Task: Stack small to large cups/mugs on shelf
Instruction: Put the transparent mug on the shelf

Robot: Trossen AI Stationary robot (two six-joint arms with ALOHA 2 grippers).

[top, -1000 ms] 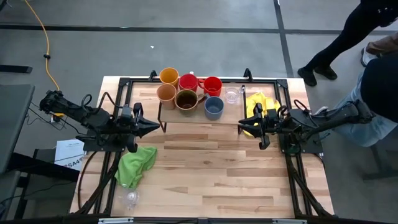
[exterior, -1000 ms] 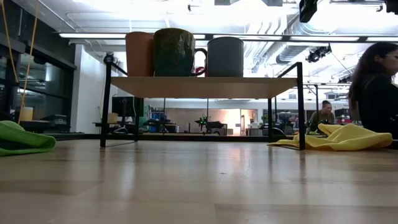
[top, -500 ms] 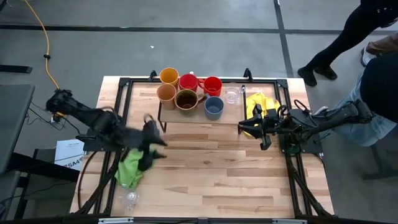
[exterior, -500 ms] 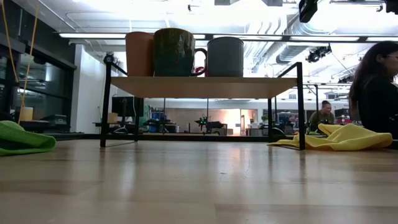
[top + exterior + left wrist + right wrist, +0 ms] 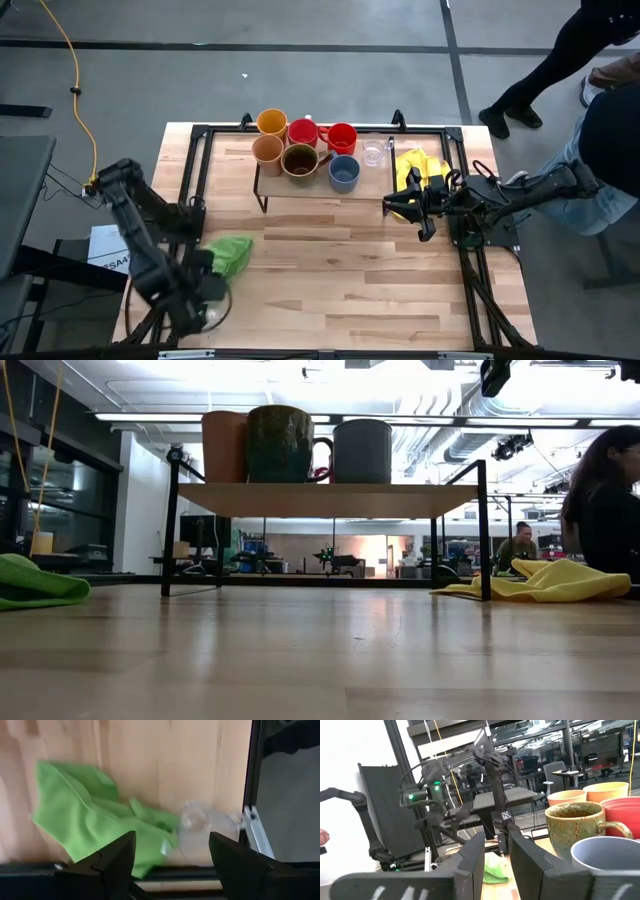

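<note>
The shelf (image 5: 372, 182) stands at the table's far middle. On it are a yellow-orange cup (image 5: 272, 122), a tan cup (image 5: 267, 150), two red mugs (image 5: 303, 131) (image 5: 341, 137), a brown mug (image 5: 299, 160), a blue-grey mug (image 5: 344, 173) and a clear glass (image 5: 373, 153). Another clear glass (image 5: 200, 832) sits on the table at its near left corner, beside the green cloth (image 5: 95, 815). My left gripper (image 5: 203, 297) (image 5: 172, 865) hangs open above that glass, apart from it. My right gripper (image 5: 392, 207) (image 5: 496, 855) waits right of the shelf, its fingers a narrow gap apart with nothing between.
A yellow cloth (image 5: 415, 165) lies right of the shelf. The green cloth (image 5: 232, 252) lies left of the table's middle. Black frame rails (image 5: 468, 280) run along the table's sides. People stand beyond the right edge (image 5: 610, 130). The table's middle and near right are bare wood.
My left gripper has swung from beside the shelf's left end toward the table's near left corner, passing over the green cloth, and has tipped downward over the clear glass. The cups, cloths and right arm have stayed still.
</note>
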